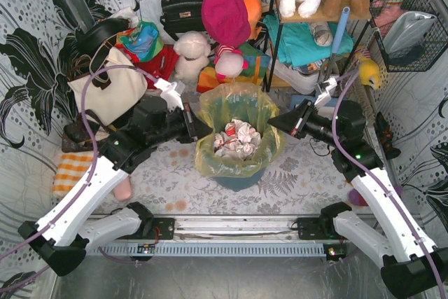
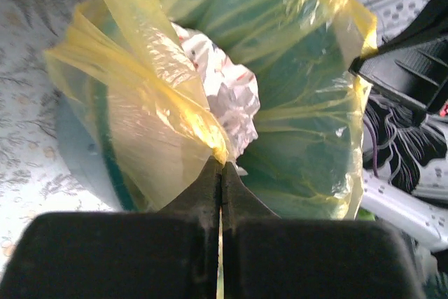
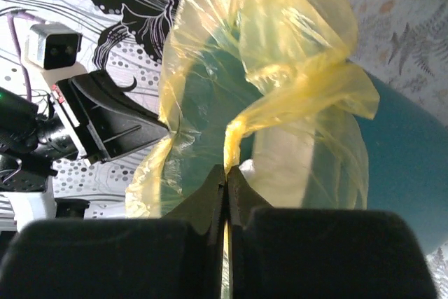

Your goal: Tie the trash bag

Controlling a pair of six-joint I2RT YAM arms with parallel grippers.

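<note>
**Both arms have the bag's rim pinched, one on each side**

The trash bag (image 1: 238, 103) sits in the middle of the table (image 1: 168, 173), lining the round teal bin (image 1: 239, 178). Its thin yellow-green plastic stands up above the bin's rim, loose and open at the top. Inside lies a heap of crumpled paper (image 1: 236, 139), white with red marks.

The left gripper (image 1: 201, 129) reaches in from the left and meets the bag at its left edge. Its wrist camera shows the two dark fingers (image 2: 203, 190) pressed together, with only a hairline slit between them. A creased fold of the plastic is drawn down into their tips.

The right gripper (image 1: 274, 124) comes in from the opposite side, at the bag's right edge. Its fingers (image 3: 245, 197) are closed just as tightly on a twisted pinch of the rim that rises straight from the tips. Each wrist camera catches the other gripper across the mouth of the bag.

From overhead the fingertips are dark against the shadowed plastic, so I could not tell from there how much film each one holds. The mouth between the two grips is open, with no knot in it.

Behind the bin a cream tote bag (image 1: 112, 92) leans at the back left, well apart from the bag, and stuffed toys (image 1: 190, 54) crowd the rear wall.
</note>
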